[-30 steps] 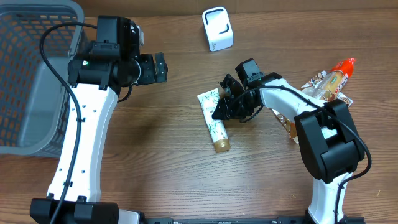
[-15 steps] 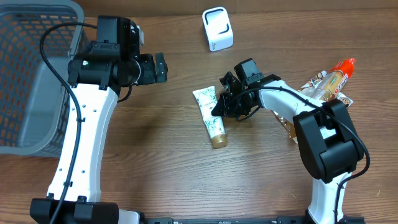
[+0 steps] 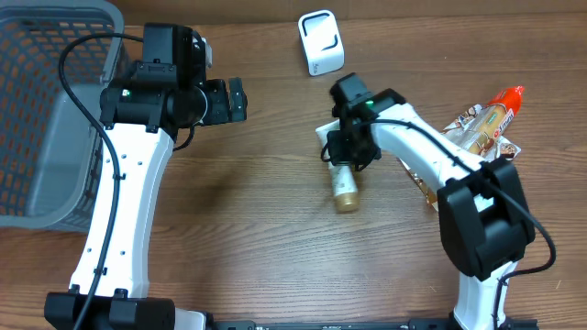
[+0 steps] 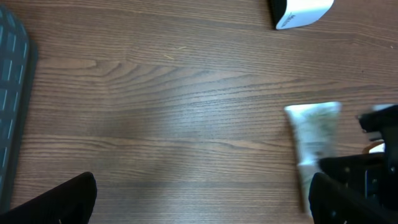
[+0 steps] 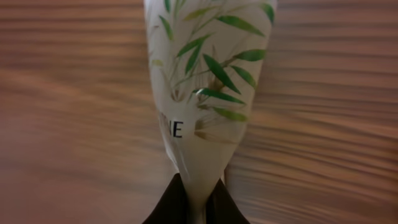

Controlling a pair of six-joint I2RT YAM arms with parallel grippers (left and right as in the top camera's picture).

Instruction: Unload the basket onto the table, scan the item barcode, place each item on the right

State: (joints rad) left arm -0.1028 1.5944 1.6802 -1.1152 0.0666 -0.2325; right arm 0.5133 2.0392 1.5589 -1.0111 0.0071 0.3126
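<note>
The tube (image 3: 340,174), white with a green leaf print, lies just right of the table's middle in the overhead view. Its flat crimped end points to about 11 o'clock and its gold cap (image 3: 346,196) to 6 o'clock. The right gripper (image 3: 348,149) sits over the tube's upper half and hides the body there, so the grip itself cannot be read from above. The right wrist view supplies it: the two dark fingers (image 5: 166,208) are drawn tight together at the bottom edge, pinching the narrowing tube between them. The leaf pattern and a few dark letters fill the picture above them. The wood behind is smeared, and I cannot tell whether the tube rests on the table or is raised off it. The left wrist view gives the crimped end at its full width, blurred, at 3 o'clock in the picture, with the dark bulk of the right arm covering the tube's lower part. The left gripper (image 3: 237,99) hangs at 10 o'clock from the tube, well apart from it, with its jaws spread wide and nothing in them. In its own view the two fingertips stand in the bottom corners with bare wooden table (image 4: 155,93) between them. The white scanner (image 3: 321,42) stands at 12 o'clock from the tube, near the far edge, and the right gripper's body lies on the line between the two. A cluster of snack packets (image 3: 479,126) lies at 2 o'clock, beyond the right arm. The grey basket (image 3: 37,92) takes up the 9 o'clock edge.
</note>
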